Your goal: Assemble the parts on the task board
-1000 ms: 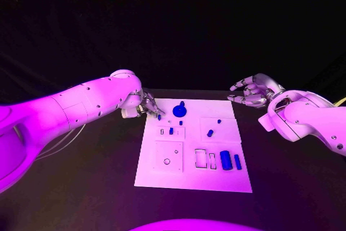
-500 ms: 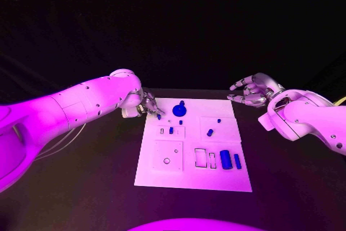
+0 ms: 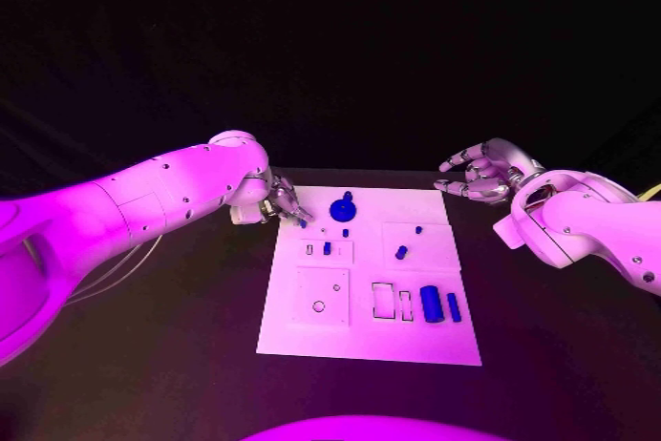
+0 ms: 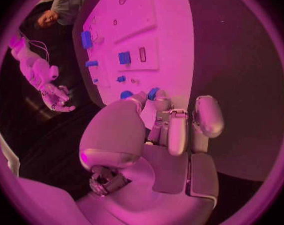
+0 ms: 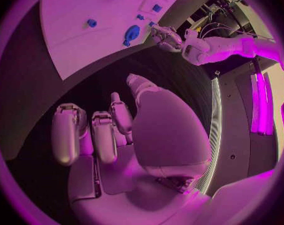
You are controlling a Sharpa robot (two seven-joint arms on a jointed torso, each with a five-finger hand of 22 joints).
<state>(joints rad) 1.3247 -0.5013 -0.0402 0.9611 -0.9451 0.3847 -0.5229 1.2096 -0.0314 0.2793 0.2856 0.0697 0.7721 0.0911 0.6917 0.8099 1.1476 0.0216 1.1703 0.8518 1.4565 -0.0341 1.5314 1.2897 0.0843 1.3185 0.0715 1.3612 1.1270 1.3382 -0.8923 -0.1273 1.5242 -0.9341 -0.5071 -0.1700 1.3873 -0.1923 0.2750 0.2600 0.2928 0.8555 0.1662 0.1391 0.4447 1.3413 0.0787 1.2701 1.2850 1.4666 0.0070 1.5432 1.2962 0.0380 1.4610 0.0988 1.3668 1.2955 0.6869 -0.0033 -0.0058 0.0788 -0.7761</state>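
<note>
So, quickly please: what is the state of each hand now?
Left hand: hovers over a small blue part at the task board's far left corner.
Right hand: open, holds nothing, off the board.

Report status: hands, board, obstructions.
Left hand hovering over a small blue part at the task board's far-left corner. Right hand open, off board. Nothing blocking.

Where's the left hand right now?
In the head view the left hand is at the task board's far left corner, beside the round blue part.

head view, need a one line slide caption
Left hand at the white board's far left corner beside small blue parts, right hand raised open off its far right corner.
</note>
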